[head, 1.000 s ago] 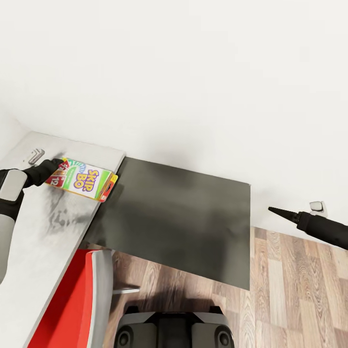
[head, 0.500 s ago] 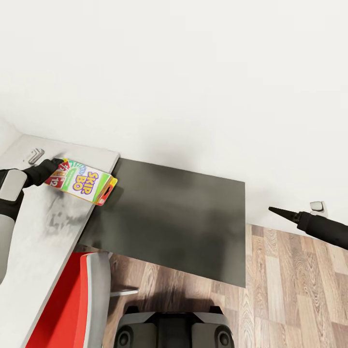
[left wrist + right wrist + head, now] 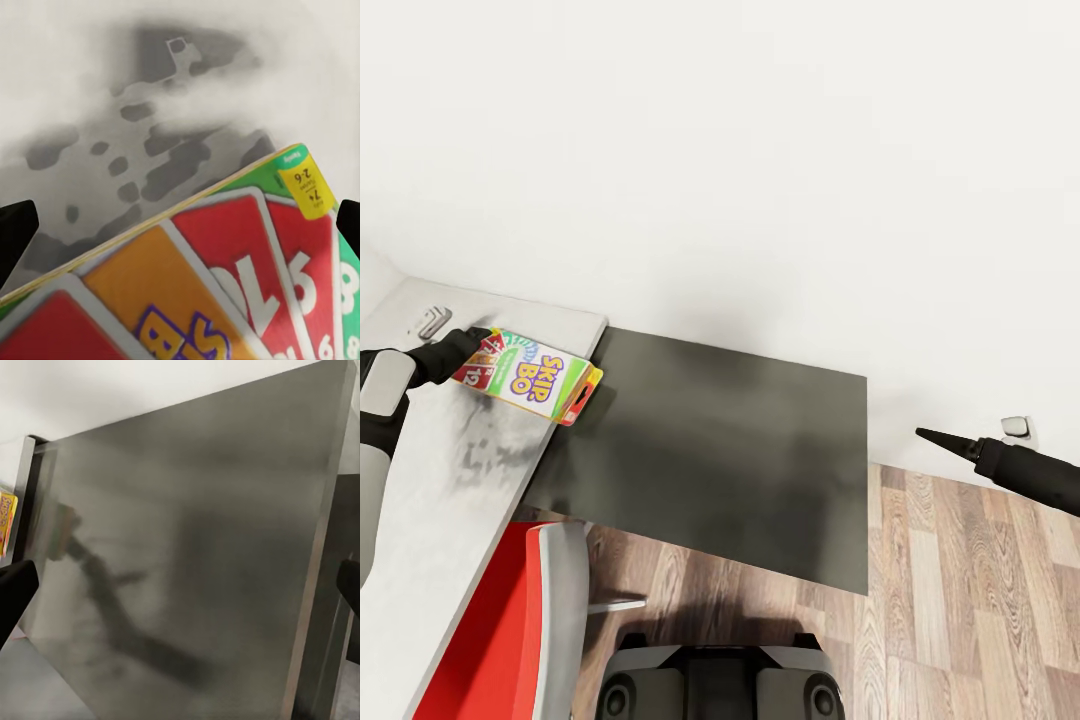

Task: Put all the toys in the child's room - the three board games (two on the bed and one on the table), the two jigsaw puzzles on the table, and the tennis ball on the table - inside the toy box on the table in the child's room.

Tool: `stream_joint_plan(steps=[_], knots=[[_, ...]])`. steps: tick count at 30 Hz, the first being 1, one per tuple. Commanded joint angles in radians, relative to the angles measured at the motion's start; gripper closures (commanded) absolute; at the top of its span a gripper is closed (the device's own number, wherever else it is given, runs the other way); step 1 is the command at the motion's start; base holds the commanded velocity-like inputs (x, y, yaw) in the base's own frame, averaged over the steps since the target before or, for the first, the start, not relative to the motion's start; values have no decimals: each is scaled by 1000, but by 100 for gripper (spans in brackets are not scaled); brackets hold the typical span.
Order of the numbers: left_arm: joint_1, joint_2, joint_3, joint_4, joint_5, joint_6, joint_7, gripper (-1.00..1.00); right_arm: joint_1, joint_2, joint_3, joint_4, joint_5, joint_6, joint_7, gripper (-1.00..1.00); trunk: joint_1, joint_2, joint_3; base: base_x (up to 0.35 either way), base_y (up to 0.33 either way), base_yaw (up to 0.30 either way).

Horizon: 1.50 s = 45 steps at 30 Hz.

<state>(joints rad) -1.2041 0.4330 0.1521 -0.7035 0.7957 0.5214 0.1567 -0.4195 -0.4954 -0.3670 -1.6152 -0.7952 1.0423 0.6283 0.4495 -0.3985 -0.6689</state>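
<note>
Against the frame half a second back nothing has shifted; the left gripper [image 3: 478, 343] stays clenched on the Skip-Bo board game [image 3: 535, 374], held over the worktop [image 3: 450, 470] near its end above the dark side panel [image 3: 730, 450]; the right gripper [image 3: 935, 437], beyond that panel, shows one dark tip, so I cannot tell its state; a red chair [image 3: 510, 630] is cut off below the worktop.

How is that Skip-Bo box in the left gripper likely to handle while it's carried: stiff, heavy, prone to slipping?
The Skip-Bo box juts out flat and unsagging from the left gripper, so it is probably stiff card. It looks thin, so likely light. It is pinched at one end only, over the table, and its glossy print may let it pivot or slip.
</note>
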Motion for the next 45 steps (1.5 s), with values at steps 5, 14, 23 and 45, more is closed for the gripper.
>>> stream_joint_plan(steps=[5,14,23,45], knots=[[10,1,1,-6,11,5,-5,-100,-1,0,-1,0,5,5,7,-100,1,-2,-1,0,0,0],[49,6,2,-41,9,4,-74,-100,-1,0,-1,0,5,5,7,-100,1,-2,-1,-3,-1,0],[63,7,3,-58,7,5,-94,-100,-1,0,-1,0,5,5,7,-100,1,-2,-1,-94,-80,0],[66,7,3,-62,7,4,-96,-100,-1,0,0,0,5,5,7,-100,1,-2,-1,-17,-15,0]])
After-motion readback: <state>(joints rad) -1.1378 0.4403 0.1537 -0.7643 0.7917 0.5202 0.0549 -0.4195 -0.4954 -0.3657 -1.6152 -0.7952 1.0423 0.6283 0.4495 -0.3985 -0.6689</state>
